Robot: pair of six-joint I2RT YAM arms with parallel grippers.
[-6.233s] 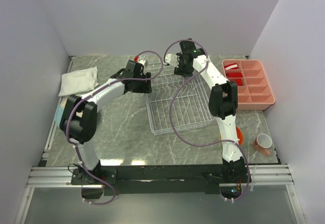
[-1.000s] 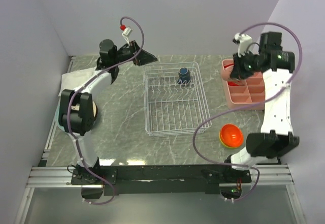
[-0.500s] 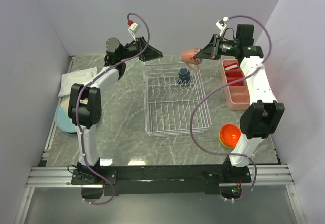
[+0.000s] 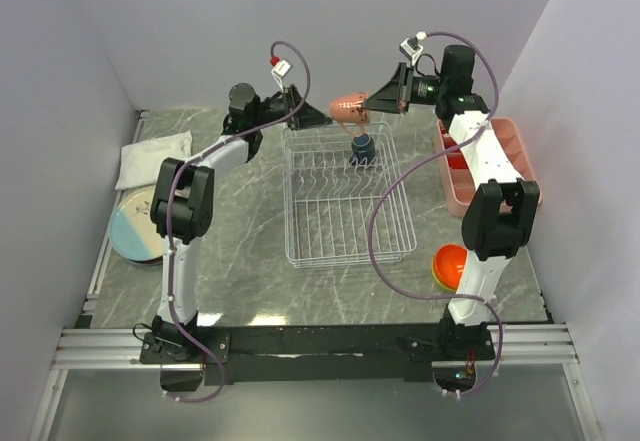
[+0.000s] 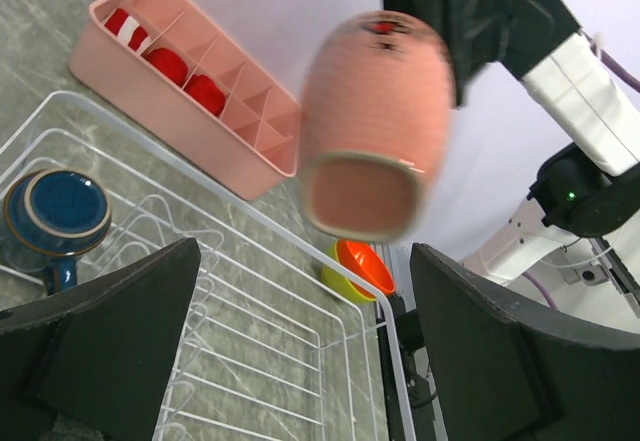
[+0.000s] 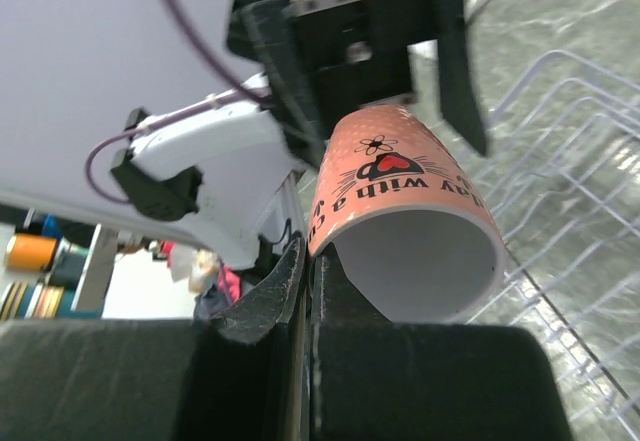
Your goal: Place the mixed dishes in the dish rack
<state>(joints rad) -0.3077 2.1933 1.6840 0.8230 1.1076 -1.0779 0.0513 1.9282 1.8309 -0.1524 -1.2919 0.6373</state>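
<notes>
Top external: right gripper (image 4: pixel 374 103) clamps pink mug (image 4: pixel 348 108) above far edge of dish rack (image 4: pixel 345 223); blue mug (image 4: pixel 362 147) inside rack, far side. Left wrist: left gripper (image 5: pixel 305 261) spread wide, empty. Right wrist: fingers (image 6: pixel 262 299) pinch mug wall

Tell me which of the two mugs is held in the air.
The pink mug, pinched by the right gripper above the dish rack; the dark blue mug sits in the rack.
</notes>
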